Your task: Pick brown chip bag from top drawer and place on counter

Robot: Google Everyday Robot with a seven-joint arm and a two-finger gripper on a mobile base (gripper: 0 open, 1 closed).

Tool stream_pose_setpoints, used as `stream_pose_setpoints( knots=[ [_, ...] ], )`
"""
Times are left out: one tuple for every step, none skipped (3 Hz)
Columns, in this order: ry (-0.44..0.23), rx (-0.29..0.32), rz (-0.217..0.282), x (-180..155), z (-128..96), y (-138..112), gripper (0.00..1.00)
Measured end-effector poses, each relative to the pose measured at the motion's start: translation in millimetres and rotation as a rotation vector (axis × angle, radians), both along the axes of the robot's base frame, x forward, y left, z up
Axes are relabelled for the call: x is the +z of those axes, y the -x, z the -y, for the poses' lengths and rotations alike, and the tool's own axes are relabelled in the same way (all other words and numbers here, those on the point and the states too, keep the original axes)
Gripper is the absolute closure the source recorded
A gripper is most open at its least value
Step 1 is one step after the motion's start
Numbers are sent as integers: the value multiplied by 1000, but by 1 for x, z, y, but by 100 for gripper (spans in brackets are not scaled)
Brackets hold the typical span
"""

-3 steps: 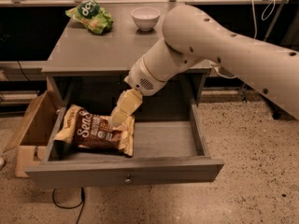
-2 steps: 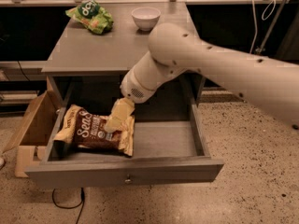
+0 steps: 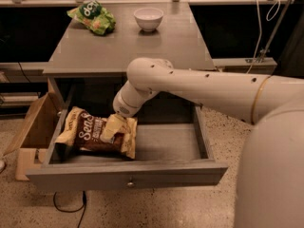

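The brown chip bag (image 3: 90,136) lies flat in the left half of the open top drawer (image 3: 142,173), its white script lettering facing up. My gripper (image 3: 112,129) reaches down into the drawer from the right and is just above the right part of the bag, not yet touching it. My white arm (image 3: 190,87) crosses in front of the drawer opening. The grey counter (image 3: 142,49) is the table top above the drawer.
A green bag (image 3: 92,17) and a white bowl (image 3: 148,19) sit at the back of the counter. A tan cardboard box (image 3: 31,127) stands on the speckled floor at the drawer's left. A cable (image 3: 259,27) hangs at the right.
My arm has swung left and lower. The gripper has come down to just above the bag's right end. The bag has not moved.
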State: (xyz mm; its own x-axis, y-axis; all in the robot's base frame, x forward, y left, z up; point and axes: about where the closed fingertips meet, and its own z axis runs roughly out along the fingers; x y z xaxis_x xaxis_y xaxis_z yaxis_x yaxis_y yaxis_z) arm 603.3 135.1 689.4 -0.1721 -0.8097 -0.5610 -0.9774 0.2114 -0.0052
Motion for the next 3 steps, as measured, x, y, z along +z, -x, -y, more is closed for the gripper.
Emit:
stream_pose_setpoints(
  knots=[
    [-13,-5,-18,-39,-18,-9,0],
    [-50,-7,-39,-65,-31,-8,18],
    [-132,-11,-29,-67,-32,-4,41]
  ],
)
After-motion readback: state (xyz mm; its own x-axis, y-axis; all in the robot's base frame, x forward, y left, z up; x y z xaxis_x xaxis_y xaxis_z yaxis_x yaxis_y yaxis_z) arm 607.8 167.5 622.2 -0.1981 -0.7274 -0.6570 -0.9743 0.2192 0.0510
